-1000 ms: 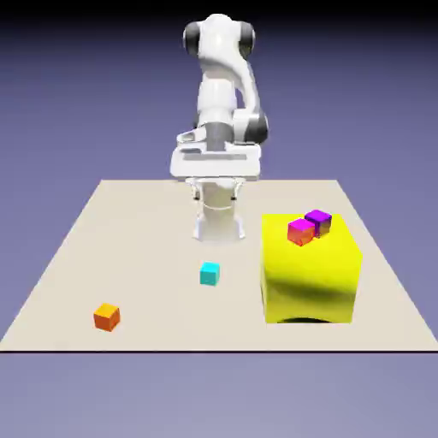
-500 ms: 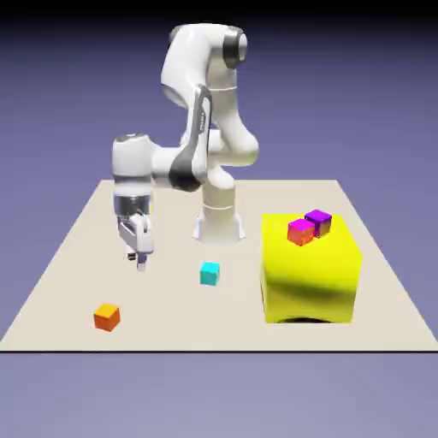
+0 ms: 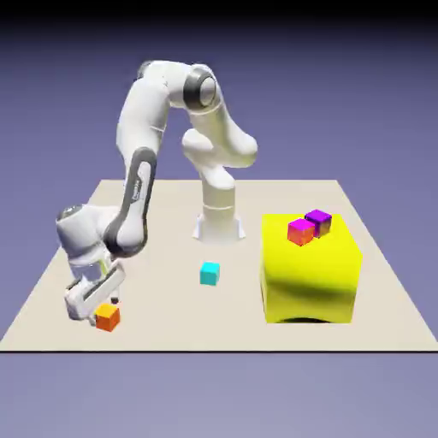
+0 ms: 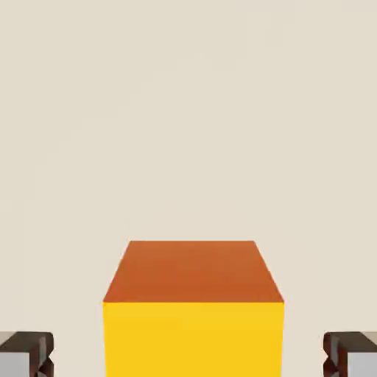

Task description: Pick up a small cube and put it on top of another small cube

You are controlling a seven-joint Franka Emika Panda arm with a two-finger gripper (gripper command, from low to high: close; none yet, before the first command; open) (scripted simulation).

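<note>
Jaws (image 4: pixel 188 355) stand apart, the orange cube (image 4: pixel 193 324) between their tips, untouched, on the bench (image 3: pixel 171 316); a cyan cube (image 3: pixel 210 274) and yellow block (image 3: pixel 308 278) sit well apart from it.

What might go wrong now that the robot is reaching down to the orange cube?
The fingers stand apart with a gap on both sides of the orange cube; if they close unevenly, one might nudge it first. The cube also sits near the table's front edge, so a hard push might send it off.
</note>
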